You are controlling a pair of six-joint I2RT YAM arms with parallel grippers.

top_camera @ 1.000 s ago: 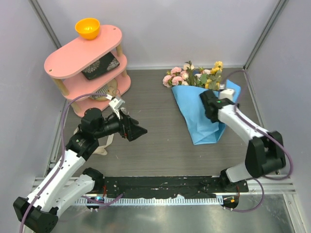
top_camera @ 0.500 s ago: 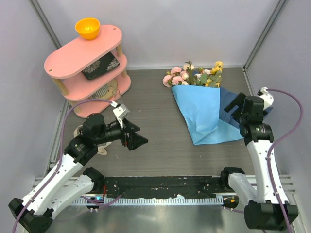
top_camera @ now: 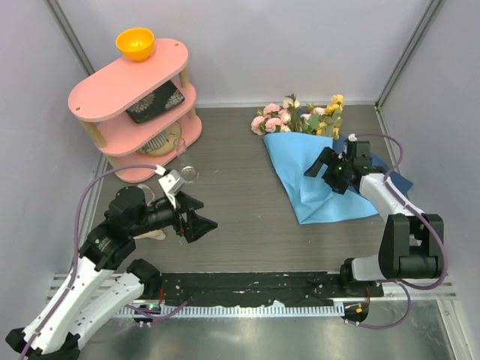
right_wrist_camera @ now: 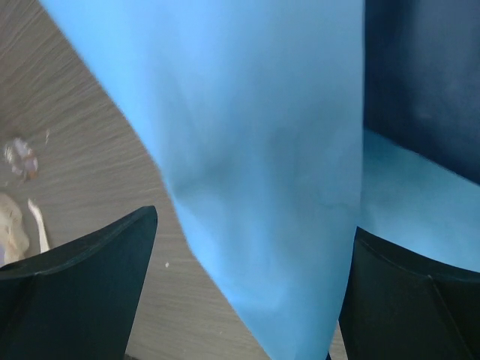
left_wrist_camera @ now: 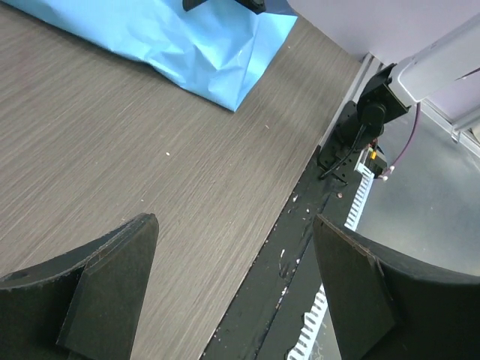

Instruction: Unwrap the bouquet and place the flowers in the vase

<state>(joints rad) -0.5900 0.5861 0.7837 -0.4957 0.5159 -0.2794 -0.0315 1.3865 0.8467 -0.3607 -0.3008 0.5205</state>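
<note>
The right pincer [top_camera: 327, 166] hangs low over the bouquet [top_camera: 298, 159], fingers spread wide and pinching nothing. From its own camera the blue paper [right_wrist_camera: 262, 150] fills much of the gap between and under the dark fingers [right_wrist_camera: 82, 262]. That view is blurred, and I cannot tell whether either tip touches the sheet. Just beyond this pincer, toward the far wall, the flowers [top_camera: 300, 118] poke out of the wide end of the cone, pink, cream and yellow among green leaves. The cone's narrow end lies on the pincer's near side, flat on the table [top_camera: 247, 187]. A darker blue fold shows behind the pincer's wrist. The left pincer [top_camera: 202, 217] is well apart from all this, off to the bouquet's left, and it too stands spread with nothing held. Between its fingers [left_wrist_camera: 97, 292] there is bare wood grain and the table's black front edge, with the paper's tip far ahead of them. The vase [top_camera: 184, 157], a slim clear glass tube, is just beyond the left pincer on the far side. I cannot tell whether it is upright or lying. Behind that pincer, by the arm, a cream ribbon [top_camera: 154, 234] lies loose on the table. Farther past the vase is a pink shelf [top_camera: 112, 94] with an orange bowl [top_camera: 135, 43] on its top tier.
</note>
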